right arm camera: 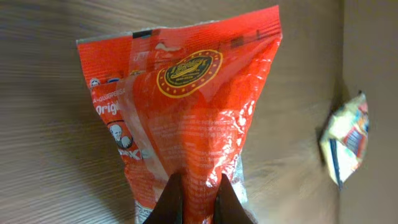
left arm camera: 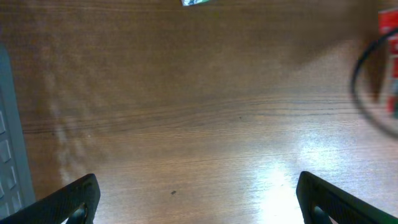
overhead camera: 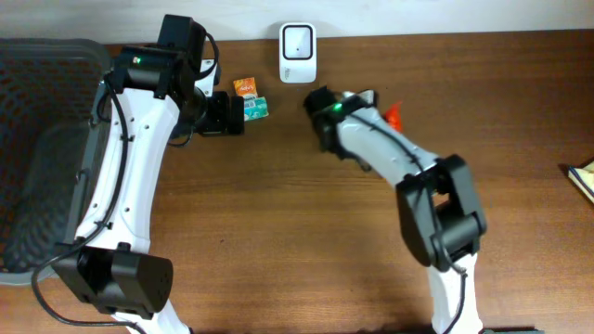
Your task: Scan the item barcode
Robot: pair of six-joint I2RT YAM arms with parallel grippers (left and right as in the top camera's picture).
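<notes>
A: Where is the red bag (right arm camera: 186,106) found, and how is it held?

B: It is seen towards the far edge of the worktop (overhead camera: 278,232), about midway along it, and from above it is largely hidden beneath the right arm. The right pincer (right arm camera: 198,199) is clamped on one narrow end, with the film gathered into a ridge between the jaws. The left pincer (left arm camera: 196,202) is spread wide over bare wood, and nothing is held in it.

A: How is the bag expected to handle?

B: It is judged light and soft. The film is thin, glossy and crinkled, puffed in the middle and flat at the crimped ends. Slipping is to be feared on so slick a skin, and the contents could be crushed if the belly were squeezed. A seam or corner is thought the better hold.

A: And the barcode?

B: None is made out on the face shown. Only a round gold seal and white print are visible. Creases and glare may spoil a reading at the white scanner (overhead camera: 297,40), a smooth case with rounded corners set at the far edge. A small yellow packet (right arm camera: 348,137), likewise crinkled, lies well away from the bag, at the right edge of the worktop.
</notes>
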